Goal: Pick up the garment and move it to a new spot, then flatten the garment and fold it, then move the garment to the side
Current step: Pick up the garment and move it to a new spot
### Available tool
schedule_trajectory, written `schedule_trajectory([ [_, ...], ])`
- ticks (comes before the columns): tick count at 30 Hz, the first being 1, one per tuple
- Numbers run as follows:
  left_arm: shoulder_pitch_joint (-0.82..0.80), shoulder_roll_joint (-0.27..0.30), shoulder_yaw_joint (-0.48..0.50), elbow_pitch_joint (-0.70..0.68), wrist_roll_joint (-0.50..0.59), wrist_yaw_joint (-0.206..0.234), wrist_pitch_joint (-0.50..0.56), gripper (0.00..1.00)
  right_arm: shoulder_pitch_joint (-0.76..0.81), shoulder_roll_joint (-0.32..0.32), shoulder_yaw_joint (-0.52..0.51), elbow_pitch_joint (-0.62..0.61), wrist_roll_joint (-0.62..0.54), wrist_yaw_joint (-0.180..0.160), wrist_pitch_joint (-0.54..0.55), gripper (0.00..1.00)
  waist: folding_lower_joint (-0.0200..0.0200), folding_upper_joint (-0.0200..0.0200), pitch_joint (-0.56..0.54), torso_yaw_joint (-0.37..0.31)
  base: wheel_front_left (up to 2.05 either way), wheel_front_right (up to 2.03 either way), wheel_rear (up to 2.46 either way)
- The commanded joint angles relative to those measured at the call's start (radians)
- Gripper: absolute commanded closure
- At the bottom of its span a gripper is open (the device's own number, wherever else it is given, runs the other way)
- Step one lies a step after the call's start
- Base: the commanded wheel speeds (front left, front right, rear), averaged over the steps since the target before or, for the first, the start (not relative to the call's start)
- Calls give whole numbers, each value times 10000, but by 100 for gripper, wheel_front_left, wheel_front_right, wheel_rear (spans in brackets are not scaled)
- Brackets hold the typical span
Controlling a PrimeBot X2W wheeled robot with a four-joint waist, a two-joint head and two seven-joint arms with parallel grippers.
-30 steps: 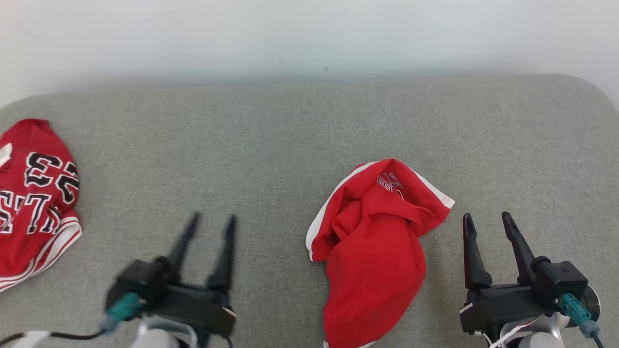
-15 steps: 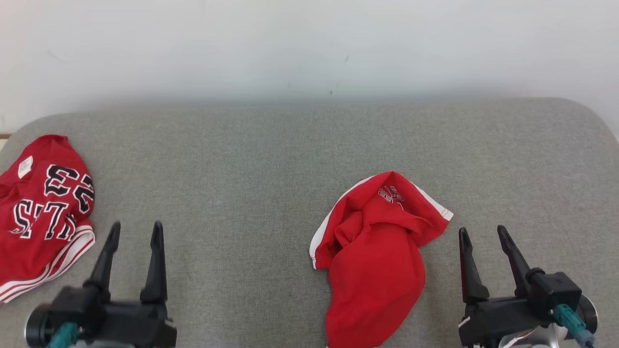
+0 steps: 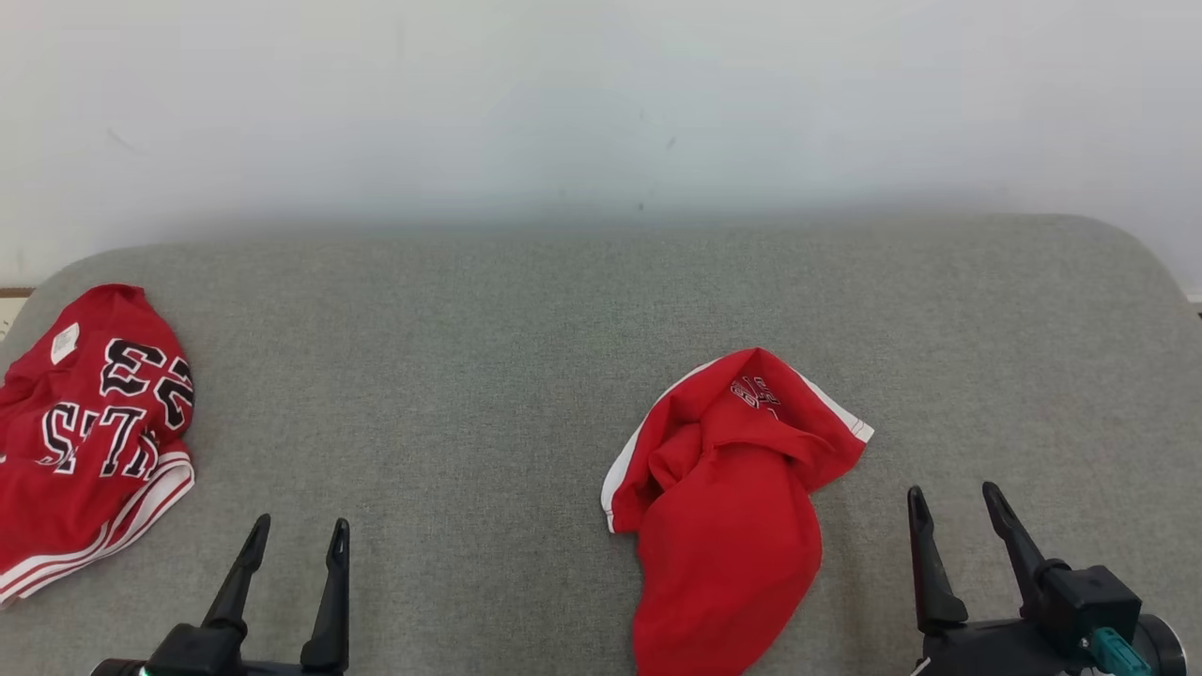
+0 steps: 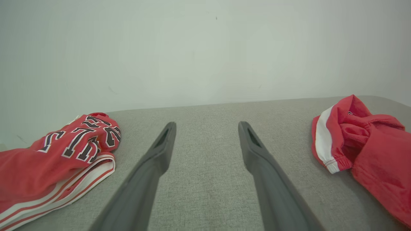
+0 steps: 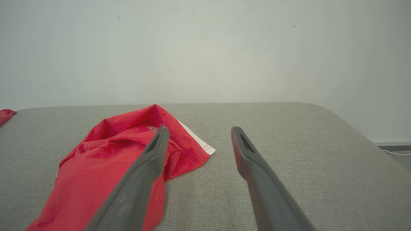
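Note:
The garment [image 3: 732, 507] is a crumpled red piece with white trim, lying in a heap right of centre on the grey padded surface [image 3: 470, 376]. In the left wrist view the garment [image 4: 369, 147] sits at the far right; in the right wrist view the garment [image 5: 112, 157] lies left of the fingers. My right gripper [image 3: 951, 488] [image 5: 200, 128] stands open just right of the heap, apart from it, holding nothing. My left gripper [image 3: 301, 522] [image 4: 207, 123] is open at the lower left over bare fabric, well left of the heap.
A second red jersey [image 3: 84, 441] [image 4: 64, 154] with black-and-white lettering and striped hem lies at the surface's left end. A pale wall [image 3: 601, 113] runs along the far edge. The surface's right end rounds off beyond my right gripper.
The camera has tilted, so the whole picture has slid down. My left gripper has swung left and drawn back to the bottom edge. The right gripper has pulled back a little. The garment has not moved.

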Motion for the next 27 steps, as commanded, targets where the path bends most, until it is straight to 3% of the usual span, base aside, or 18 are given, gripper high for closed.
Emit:
schedule_trajectory([
  [1, 180, 60, -27, 53, 95, 36, 32, 0, 158, -76, -50, -99, -53, 4, 49, 0, 1, 1, -4, 25, 0, 0, 0],
  [17, -227, -30, -182, 229, -139, -7, 128, 0, 125, 40, -118, -263, 17, 4, 107, 0, 1, 1, 179, 146, 0, 0, 0],
  [24, -943, -302, -658, 115, -571, -599, 675, 0, -10, 66, -39, -306, 30, 4, 70, 0, 1, 1, 491, 137, 0, 0, 0],
  [27, -1485, -539, -1184, 192, -718, -1090, 1191, 0, -100, 47, 45, -318, -16, 4, 62, 0, 1, 1, 718, 45, 0, 0, 0],
])
